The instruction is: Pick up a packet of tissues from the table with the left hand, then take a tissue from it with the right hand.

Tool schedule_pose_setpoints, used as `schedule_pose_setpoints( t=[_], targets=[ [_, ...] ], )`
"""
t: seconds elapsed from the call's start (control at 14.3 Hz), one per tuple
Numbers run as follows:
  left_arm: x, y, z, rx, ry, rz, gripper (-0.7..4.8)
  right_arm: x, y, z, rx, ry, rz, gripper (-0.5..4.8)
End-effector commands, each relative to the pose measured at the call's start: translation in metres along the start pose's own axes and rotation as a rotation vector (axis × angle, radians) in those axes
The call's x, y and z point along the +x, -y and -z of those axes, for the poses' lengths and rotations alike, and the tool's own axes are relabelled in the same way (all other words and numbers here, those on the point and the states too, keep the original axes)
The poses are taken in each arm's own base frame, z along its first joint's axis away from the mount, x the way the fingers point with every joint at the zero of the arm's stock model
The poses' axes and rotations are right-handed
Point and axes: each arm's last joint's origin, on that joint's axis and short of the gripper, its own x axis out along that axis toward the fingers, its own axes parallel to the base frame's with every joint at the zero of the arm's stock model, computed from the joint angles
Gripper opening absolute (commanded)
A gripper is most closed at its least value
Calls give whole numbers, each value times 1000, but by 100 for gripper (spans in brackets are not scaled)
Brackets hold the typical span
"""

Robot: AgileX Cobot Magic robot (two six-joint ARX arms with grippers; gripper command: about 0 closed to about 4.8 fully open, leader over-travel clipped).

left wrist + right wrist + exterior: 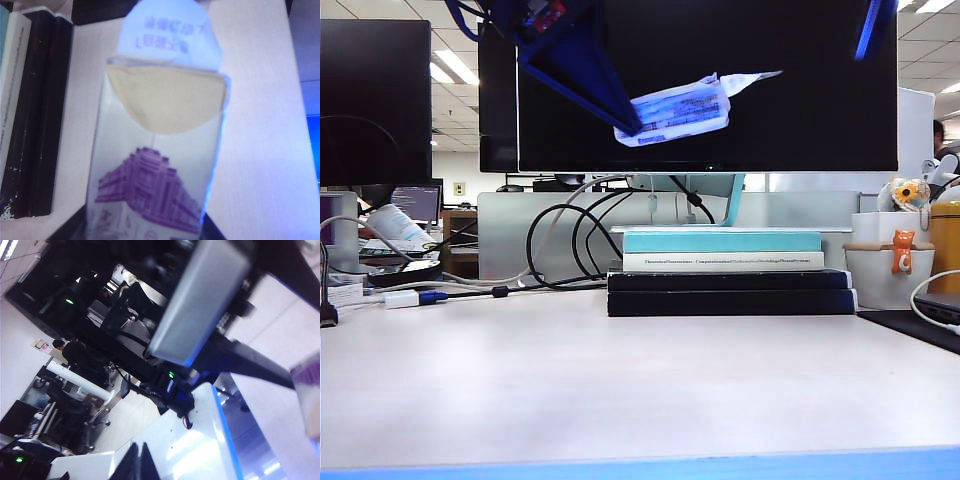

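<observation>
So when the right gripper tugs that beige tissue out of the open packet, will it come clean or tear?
Probably soft and floppy: the tissue lies flat and thin in the mouth of the packet of tissues. It may tear if pinched at its edge. The packet itself looks light and squashy in the left gripper, so it could flex.

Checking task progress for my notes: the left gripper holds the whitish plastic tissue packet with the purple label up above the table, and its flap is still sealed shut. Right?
Not quite. The left gripper does hold the whitish plastic tissue packet with the purple label above the pale table, but the left wrist view shows its flap peeled open, exposing a beige tissue.
</observation>
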Motion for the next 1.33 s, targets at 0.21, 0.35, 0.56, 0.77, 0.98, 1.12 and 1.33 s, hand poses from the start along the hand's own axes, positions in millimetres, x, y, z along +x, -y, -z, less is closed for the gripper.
schedule_pose_setpoints(
  t=[0.21,0.35,0.56,0.77,0.98,1.12,1.33],
  targets=[
    [6,17,-19,43,18,27,264,0,0,-3,26,25,98,-1],
    [-5,17,-23,41,24,-32,232,-2,6,0,67,54,289,0],
    [-2,26,-39,79,69,-43,232,-2,8,0,102,65,329,32],
    [-2,24,-39,84,26,-117,233,-2,7,2,128,57,329,66],
    [-1,24,-37,95,-31,-142,234,-3,9,1,109,75,402,66],
    [-1,25,-38,99,-29,-140,234,-3,10,1,108,76,408,66],
    [-1,27,-42,107,-16,-148,234,-3,10,1,111,77,419,67]
  ],
)
